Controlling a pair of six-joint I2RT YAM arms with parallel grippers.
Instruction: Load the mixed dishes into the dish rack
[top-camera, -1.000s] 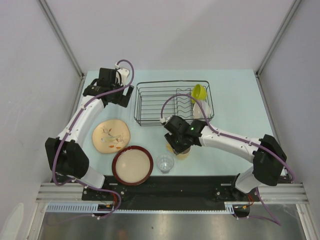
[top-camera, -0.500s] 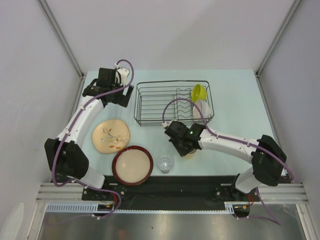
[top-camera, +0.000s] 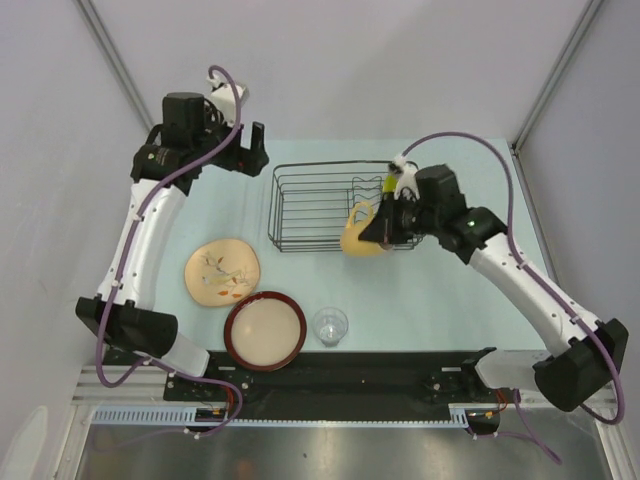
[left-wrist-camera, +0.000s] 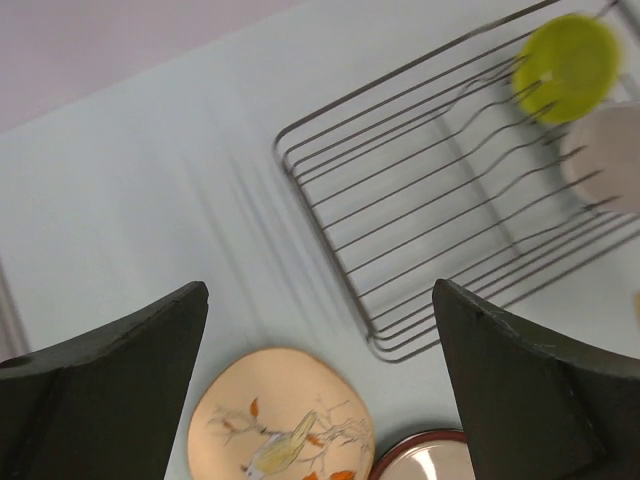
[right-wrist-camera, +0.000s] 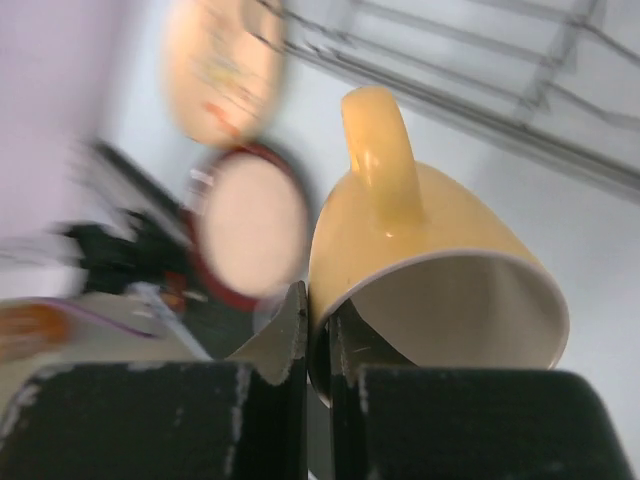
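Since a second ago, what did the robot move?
The right gripper shut on the pale yellow mug, lifted it and carried it to the front of the dish rack. The left gripper rose, open. The floral plate, red-rimmed dish and clear glass stayed put.

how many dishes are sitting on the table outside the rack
3: the floral plate front-left of the dish rack, the red-rimmed dish nearer the arms, the clear glass beside it. The yellow mug is in the right gripper, uncounted.
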